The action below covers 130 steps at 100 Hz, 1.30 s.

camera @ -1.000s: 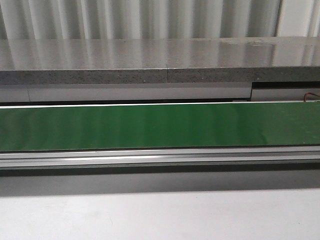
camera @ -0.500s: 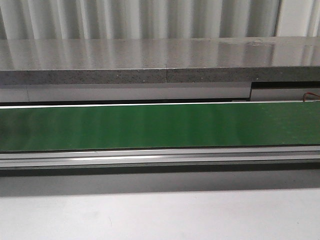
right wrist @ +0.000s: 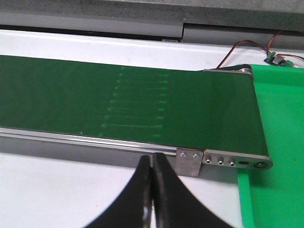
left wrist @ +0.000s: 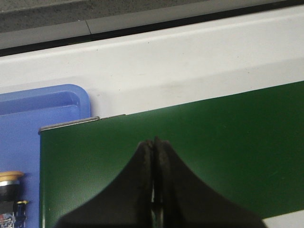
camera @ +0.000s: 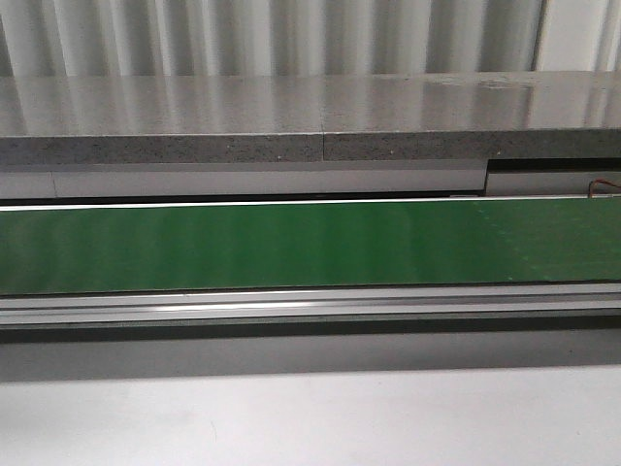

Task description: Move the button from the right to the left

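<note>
The button [left wrist: 8, 178] shows only in the left wrist view, at the frame's edge: a yellow-orange round head with a black collar, lying in a blue tray [left wrist: 52, 102]. The rest of it is cut off. My left gripper [left wrist: 154, 141] is shut and empty over the green conveyor belt [left wrist: 213, 137], apart from the button. My right gripper [right wrist: 152, 156] is shut and empty over the white table [right wrist: 57, 190], just in front of the belt's metal side rail [right wrist: 190, 160]. Neither gripper shows in the front view.
The green belt [camera: 291, 243] runs across the front view, with a grey stone ledge [camera: 291, 116] behind it. In the right wrist view a green tray [right wrist: 280, 118] sits at the belt's end, with red-black wires [right wrist: 237, 47] and a small circuit board [right wrist: 278, 59] behind.
Faint marks on the belt have come into the front view at the right. Nothing else has visibly changed.
</note>
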Available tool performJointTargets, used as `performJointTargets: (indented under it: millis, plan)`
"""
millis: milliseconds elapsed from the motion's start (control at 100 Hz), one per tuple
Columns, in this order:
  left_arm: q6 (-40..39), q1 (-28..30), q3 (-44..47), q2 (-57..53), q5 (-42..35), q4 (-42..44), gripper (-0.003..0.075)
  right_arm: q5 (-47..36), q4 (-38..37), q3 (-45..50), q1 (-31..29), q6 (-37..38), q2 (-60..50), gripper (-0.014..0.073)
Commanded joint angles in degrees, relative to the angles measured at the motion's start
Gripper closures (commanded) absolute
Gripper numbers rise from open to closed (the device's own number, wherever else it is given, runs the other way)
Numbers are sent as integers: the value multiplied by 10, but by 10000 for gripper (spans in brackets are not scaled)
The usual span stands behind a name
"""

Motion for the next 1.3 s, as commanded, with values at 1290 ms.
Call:
performJointTargets:
  millis: [1290]
  plan:
    - [-5,-5,321,-531,-119,-25,741,-43,-5,-14,-1,-7,3,660]
